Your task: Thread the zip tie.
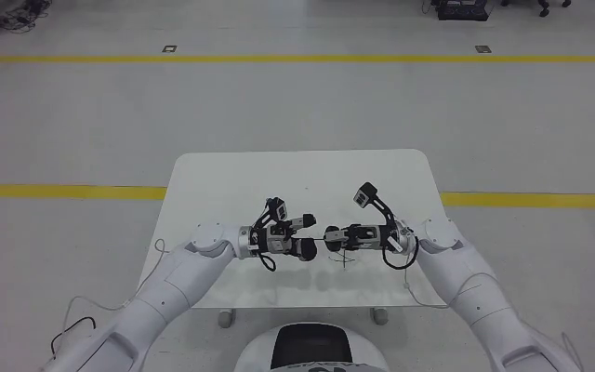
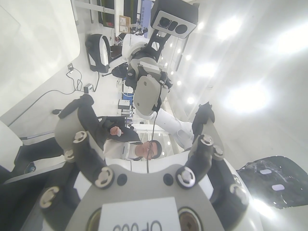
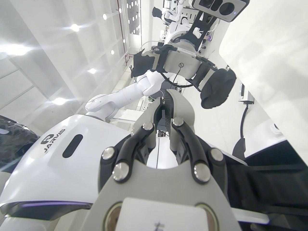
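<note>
Presently both arms are over the near half of the table (image 1: 232,177), with the grippers facing each other tip to tip. Right gripper (image 3: 163,98): fingers pinched together on one end of the zip tie (image 3: 177,74), a thin black strip sticking straight out toward the left gripper (image 1: 307,236). Left gripper: fingers (image 2: 204,118) spread wide, holding nothing. The tie's free end sits in the gap between them, near the palm. Whether it touches the palm: cannot tell.

Nose to nose: left hand (image 1: 307,236) and right hand (image 1: 333,238), zip tie (image 1: 321,241) bridging the slim gap; open desk (image 1: 279,177) stretches beyond.
</note>
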